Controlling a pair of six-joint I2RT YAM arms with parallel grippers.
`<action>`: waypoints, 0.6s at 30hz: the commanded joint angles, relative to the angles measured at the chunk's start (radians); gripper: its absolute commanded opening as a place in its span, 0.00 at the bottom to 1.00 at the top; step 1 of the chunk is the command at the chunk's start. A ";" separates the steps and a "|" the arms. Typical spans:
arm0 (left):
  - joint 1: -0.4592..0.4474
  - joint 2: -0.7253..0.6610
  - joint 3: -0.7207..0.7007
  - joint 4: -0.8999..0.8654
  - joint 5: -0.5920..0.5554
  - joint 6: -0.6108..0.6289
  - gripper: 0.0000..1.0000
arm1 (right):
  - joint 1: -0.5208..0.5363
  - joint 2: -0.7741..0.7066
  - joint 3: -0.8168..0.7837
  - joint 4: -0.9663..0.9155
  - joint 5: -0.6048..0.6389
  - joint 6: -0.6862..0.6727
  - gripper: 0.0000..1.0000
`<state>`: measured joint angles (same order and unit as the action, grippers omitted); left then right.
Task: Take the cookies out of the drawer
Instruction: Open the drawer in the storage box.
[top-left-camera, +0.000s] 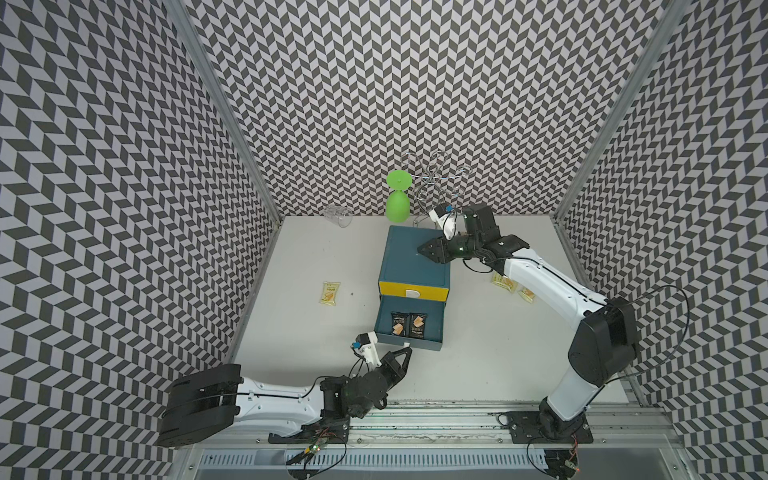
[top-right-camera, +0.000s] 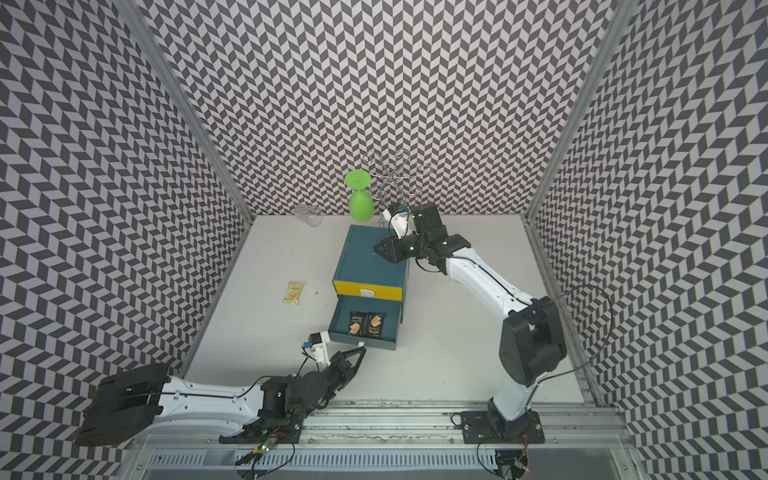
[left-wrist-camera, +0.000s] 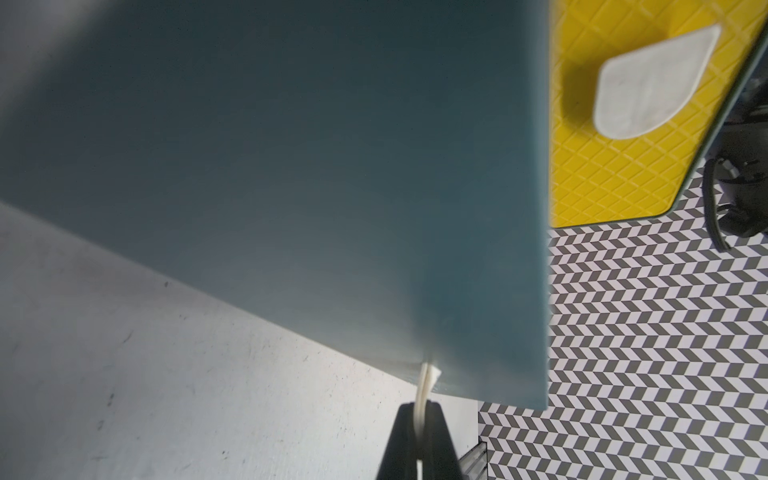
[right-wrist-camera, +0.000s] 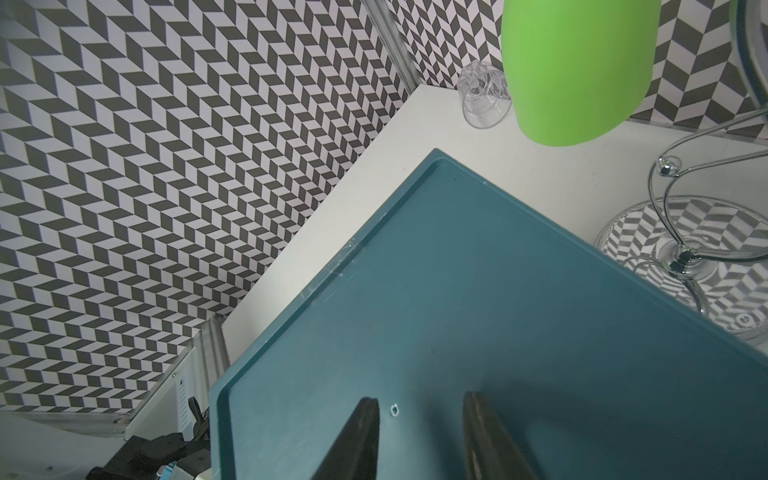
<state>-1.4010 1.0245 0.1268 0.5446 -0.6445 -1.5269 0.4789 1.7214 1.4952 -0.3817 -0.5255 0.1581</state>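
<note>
Left wrist view: drawer tab (left-wrist-camera: 424, 386) clamped between left fingers (left-wrist-camera: 397, 449).
Cabinet top (right-wrist-camera: 457, 311) is seen beneath parted, empty right fingers (right-wrist-camera: 359, 440).

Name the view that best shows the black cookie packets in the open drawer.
Either top view: both black packets lie in plain sight, side by side. Neither wrist view shows them.

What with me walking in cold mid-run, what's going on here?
The left gripper is shut on the white pull tab of the lower drawer, which stands open with two black cookie packets inside. The right gripper, jaws apart and empty, sits over the teal cabinet; contact is unclear. One yellow packet lies on the table left of the cabinet, two other yellow packets right of it.
</note>
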 joint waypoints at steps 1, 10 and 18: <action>-0.044 -0.005 0.014 -0.105 0.004 -0.019 0.00 | -0.011 0.055 -0.045 -0.130 0.055 -0.004 0.38; -0.086 -0.034 0.007 -0.162 -0.045 -0.062 0.00 | -0.011 0.055 -0.046 -0.131 0.052 -0.005 0.38; -0.112 -0.074 0.064 -0.288 -0.054 -0.054 0.47 | -0.010 0.055 -0.044 -0.128 0.042 -0.002 0.39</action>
<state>-1.5005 0.9680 0.1440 0.3752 -0.7143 -1.5837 0.4789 1.7210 1.4952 -0.3805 -0.5259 0.1566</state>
